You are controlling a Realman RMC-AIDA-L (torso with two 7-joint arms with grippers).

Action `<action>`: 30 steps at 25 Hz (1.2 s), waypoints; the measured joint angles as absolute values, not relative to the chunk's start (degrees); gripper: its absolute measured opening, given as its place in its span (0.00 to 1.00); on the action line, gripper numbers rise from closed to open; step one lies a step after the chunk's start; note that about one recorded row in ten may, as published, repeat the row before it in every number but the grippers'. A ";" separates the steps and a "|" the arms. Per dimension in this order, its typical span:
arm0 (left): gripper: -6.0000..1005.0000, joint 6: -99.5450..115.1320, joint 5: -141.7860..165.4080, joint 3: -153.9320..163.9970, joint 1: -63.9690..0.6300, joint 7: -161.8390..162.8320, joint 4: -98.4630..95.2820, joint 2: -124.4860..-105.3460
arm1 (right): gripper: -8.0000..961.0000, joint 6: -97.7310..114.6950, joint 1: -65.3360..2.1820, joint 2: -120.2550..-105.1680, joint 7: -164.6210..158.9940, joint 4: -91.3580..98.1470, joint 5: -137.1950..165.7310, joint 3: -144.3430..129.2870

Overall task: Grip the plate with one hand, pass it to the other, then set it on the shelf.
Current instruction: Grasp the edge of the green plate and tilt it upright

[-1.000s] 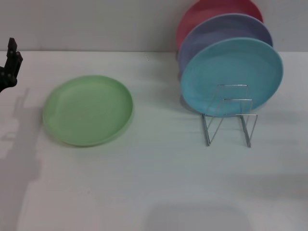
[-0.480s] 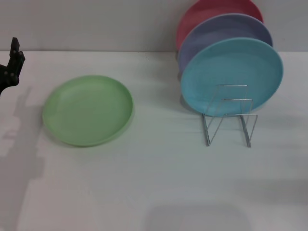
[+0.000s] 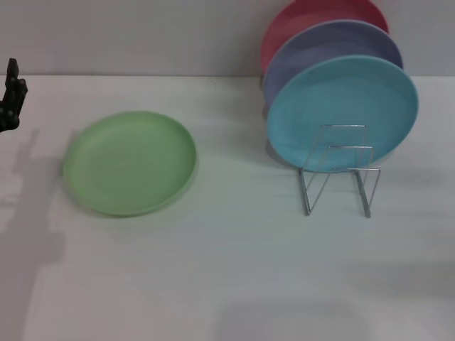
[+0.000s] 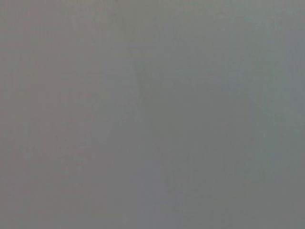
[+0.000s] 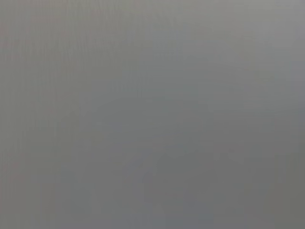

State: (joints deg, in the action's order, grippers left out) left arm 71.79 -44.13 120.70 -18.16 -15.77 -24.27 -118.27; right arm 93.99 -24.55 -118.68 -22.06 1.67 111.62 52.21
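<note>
Round matte light green plate flat on white table, left of centre, untouched. Thin silver wire rack well apart at right, holding 3 upright plates: turquoise-blue plate in front, lavender plate behind, red plate rearmost. Left gripper at far left edge, clear of green plate; finger state cannot tell. Right gripper out of sight. Both wrist views blank grey

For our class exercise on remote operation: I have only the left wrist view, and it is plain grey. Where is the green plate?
Observer: The green plate lies flat on the white table, ungripped.
Operator: And the left gripper?
Observer: The left gripper shows at the head view's left edge, apart from the plate.
Operator: Is the rack free?
Observer: The turquoise plate stands upright in the wire rack; the loops in front of it are bare.
</note>
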 joint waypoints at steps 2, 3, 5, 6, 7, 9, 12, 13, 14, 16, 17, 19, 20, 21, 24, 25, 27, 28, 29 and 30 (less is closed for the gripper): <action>0.75 70.01 -44.14 118.92 -18.13 -15.88 -24.67 -118.24 | 0.71 93.59 -24.81 -118.63 -22.06 1.66 111.62 52.21; 0.75 68.17 -44.10 117.41 -18.09 -16.38 -25.30 -118.20 | 0.71 93.47 -24.90 -118.60 -22.06 1.66 111.62 52.21; 0.75 64.15 -44.06 114.82 -17.99 -18.71 -27.19 -118.17 | 0.71 93.36 -25.02 -118.54 -22.06 1.67 111.62 52.21; 0.75 59.00 -44.05 111.93 -17.81 -22.56 -29.84 -118.16 | 0.71 93.35 -25.08 -118.51 -22.06 1.68 111.62 52.22; 0.75 55.40 -44.19 109.73 -17.72 -25.42 -31.89 -118.21 | 0.71 93.32 -25.14 -118.51 -22.06 1.67 111.62 52.21; 0.75 43.57 -44.54 103.25 -17.53 -33.89 -37.62 -118.57 | 0.71 93.31 -25.33 -118.50 -22.06 1.67 111.62 52.21; 0.75 32.15 -46.68 97.45 -17.40 -38.56 -43.54 -118.71 | 0.71 93.29 -25.51 -118.49 -22.06 1.67 111.62 52.20; 0.75 27.05 -48.85 95.37 -17.04 -39.02 -46.89 -118.49 | 0.71 93.29 -25.54 -118.48 -22.06 1.67 111.62 52.20; 0.75 23.80 -50.35 94.31 -16.71 -39.02 -48.99 -118.34 | 0.71 93.28 -25.60 -118.48 -22.06 1.67 111.62 52.20; 0.75 15.42 -52.44 91.18 -15.57 -38.96 -54.70 -118.19 | 0.71 93.27 -25.72 -118.47 -22.06 1.67 111.62 52.21; 0.75 11.61 -52.88 89.79 -15.10 -38.93 -57.17 -118.17 | 0.71 93.26 -25.80 -118.47 -22.06 1.67 111.62 52.20; 0.75 2.20 -53.38 86.51 -14.56 -38.90 -62.38 -118.16 | 0.71 93.24 -25.91 -118.47 -22.06 1.67 111.62 52.21; 0.75 2.20 -53.38 86.51 -14.56 -38.90 -62.38 -118.16 | 0.71 93.24 -25.95 -118.47 -22.06 1.67 111.62 52.21; 0.75 -10.18 -53.99 82.35 -14.63 -38.86 -67.24 -118.17 | 0.71 93.24 -26.00 -118.47 -22.06 1.67 111.62 52.20; 0.75 -24.62 -54.25 76.60 -16.24 -38.25 -70.99 -118.19 | 0.71 93.24 -26.12 -118.45 -22.06 1.67 111.62 52.20; 0.75 -30.73 -53.76 73.85 -17.46 -37.18 -71.92 -118.17 | 0.71 93.24 -26.17 -118.43 -22.06 1.67 111.62 52.21; 0.75 -39.40 -51.46 69.83 -19.64 -34.23 -72.82 -118.05 | 0.71 93.25 -26.24 -118.34 -22.06 1.67 111.62 52.21; 0.75 -44.10 -49.17 67.55 -21.10 -32.04 -73.31 -117.98 | 0.71 93.24 -26.30 -118.29 -22.06 1.67 111.62 52.21; 0.75 -47.71 -46.90 66.35 -22.22 -30.13 -73.69 -117.94 | 0.71 93.22 -26.36 -118.24 -22.06 1.67 111.62 52.20; 0.75 -53.63 -41.40 64.82 -24.37 -26.04 -74.87 -117.92 | 0.71 93.14 -26.53 -118.08 -22.06 1.67 111.62 52.20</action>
